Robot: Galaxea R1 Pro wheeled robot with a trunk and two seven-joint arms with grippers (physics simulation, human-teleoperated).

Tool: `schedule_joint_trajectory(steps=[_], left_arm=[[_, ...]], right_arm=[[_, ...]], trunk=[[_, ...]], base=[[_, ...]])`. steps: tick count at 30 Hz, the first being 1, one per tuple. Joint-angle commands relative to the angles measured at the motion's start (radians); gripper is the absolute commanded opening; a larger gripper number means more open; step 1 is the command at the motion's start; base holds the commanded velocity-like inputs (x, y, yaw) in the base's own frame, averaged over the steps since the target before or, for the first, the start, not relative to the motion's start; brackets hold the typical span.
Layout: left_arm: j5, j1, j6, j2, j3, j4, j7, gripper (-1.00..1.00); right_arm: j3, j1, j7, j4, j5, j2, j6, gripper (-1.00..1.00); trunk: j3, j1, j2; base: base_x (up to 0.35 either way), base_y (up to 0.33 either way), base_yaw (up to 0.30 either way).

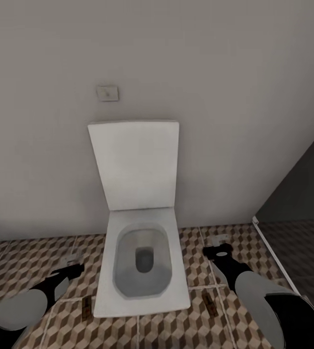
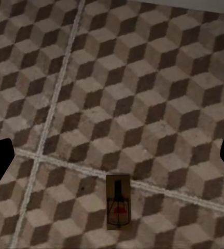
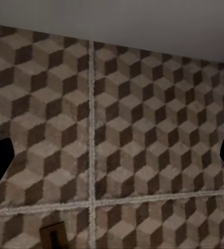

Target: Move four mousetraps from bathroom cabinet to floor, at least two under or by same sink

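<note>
Flanking the toilet (image 1: 140, 252), 2 mousetraps (image 1: 86, 306) lie on tiles beneath spread-fingered, empty grippers (image 1: 74, 261).

Two mousetraps—left (image 1: 86, 307), right (image 1: 209, 304)—lie flat and well apart on the cube-patterned floor (image 1: 21, 261), each a dark-brown slab.

Toilet (image 1: 140, 264): white, squarish, bowl open, lid (image 1: 135, 165) raised upright against the grey wall (image 1: 225, 72). Flush plate (image 1: 108, 92): on the wall above the lid. Dark glass panel (image 1: 302, 194): right of the toilet, near the corner.
</note>
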Motion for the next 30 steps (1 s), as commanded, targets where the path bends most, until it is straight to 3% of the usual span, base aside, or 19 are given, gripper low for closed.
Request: schedule_joint_trajectory(steps=[1,10,25,30], left_arm=[[0.006,0.006,-0.004,0.001,-0.008,-0.002,0.005,1.00],[0.006,0.070,-0.004,0.018,-0.008,-0.003,0.006,1.00],[0.006,0.177,-0.004,0.020,-0.007,-0.004,0.006,1.00],[0.006,0.202,-0.005,0.020,-0.007,-0.005,0.005,1.00]], right_arm=[[0.002,0.006,-0.004,0.005,0.006,-0.002,0.002,1.00],[0.002,0.075,-0.005,0.028,0.006,-0.017,-0.058,1.00],[0.003,0.201,-0.005,0.035,0.008,-0.048,-0.123,1.00],[0.004,0.232,-0.005,0.036,0.008,-0.052,-0.157,1.00]], trunk=[[0.003,-0.004,0.007],[0.031,-0.039,0.070],[0.078,-0.096,0.175],[0.078,-0.096,0.175]], base=[[0.000,0.000,0.000],[0.000,0.000,0.000],[0.000,0.000,0.000],[0.000,0.000,0.000]])
